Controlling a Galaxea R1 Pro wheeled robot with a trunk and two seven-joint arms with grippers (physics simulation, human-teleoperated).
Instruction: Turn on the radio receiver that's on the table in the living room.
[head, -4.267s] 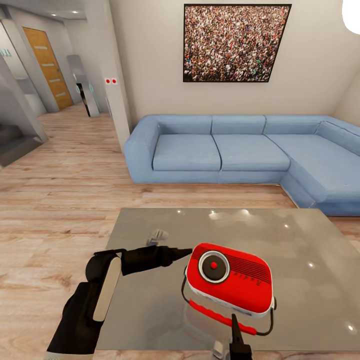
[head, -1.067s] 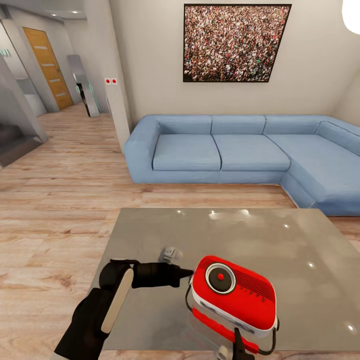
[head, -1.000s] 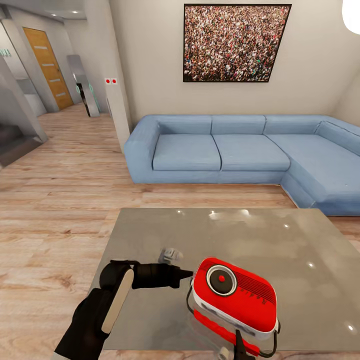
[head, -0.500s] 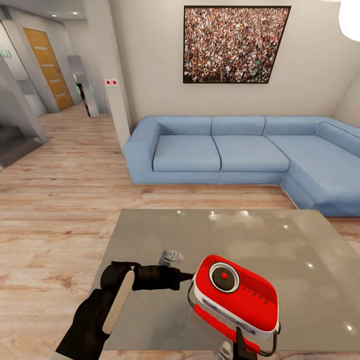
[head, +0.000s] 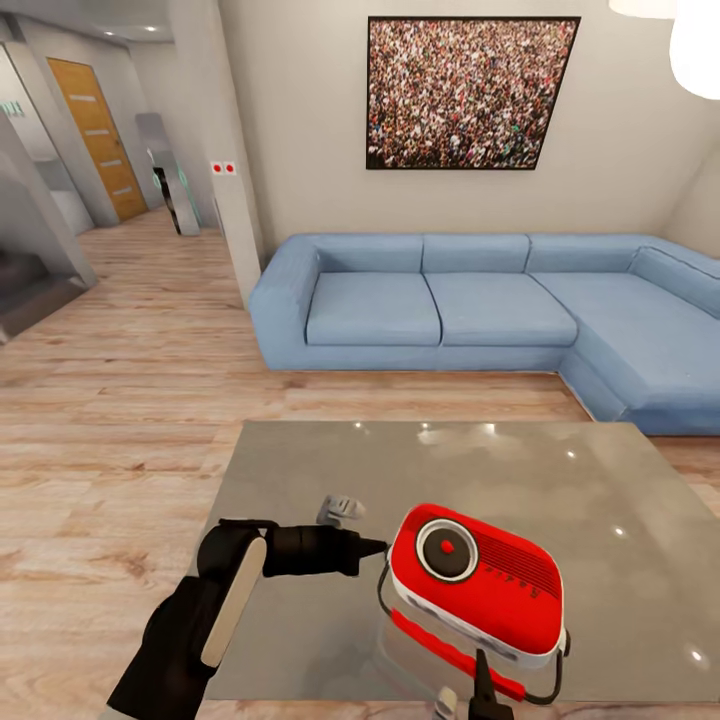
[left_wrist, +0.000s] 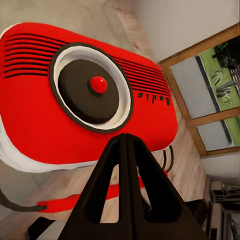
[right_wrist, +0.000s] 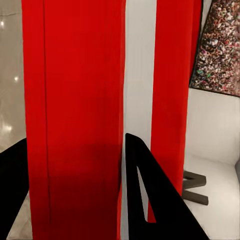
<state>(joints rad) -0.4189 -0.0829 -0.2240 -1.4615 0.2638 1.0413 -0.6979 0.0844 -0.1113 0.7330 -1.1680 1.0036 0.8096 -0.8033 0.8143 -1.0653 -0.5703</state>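
The radio receiver (head: 478, 583), a red box with white trim, is held tilted in my right gripper above the front part of the glossy grey table (head: 560, 470), with its wire handle under it. My left gripper (head: 374, 547) is shut with nothing in it, and its tip is beside the radio's left end. In the left wrist view that gripper (left_wrist: 125, 137) points at the radio's face just below the round dial (left_wrist: 92, 87). My right gripper (head: 478, 690) holds the radio's near edge. In the right wrist view its fingers (right_wrist: 145, 195) straddle the radio's red body (right_wrist: 75, 100).
A blue corner sofa (head: 450, 310) stands behind the table under a framed crowd picture (head: 470, 92). Light wood floor (head: 120, 420) surrounds the table. A hallway with a wooden door (head: 95, 135) opens at the far left.
Over the last seconds the radio shifted right and nearer the front edge, and my left gripper followed it. The head camera has tipped a little. The left fingertips stay beside the radio.
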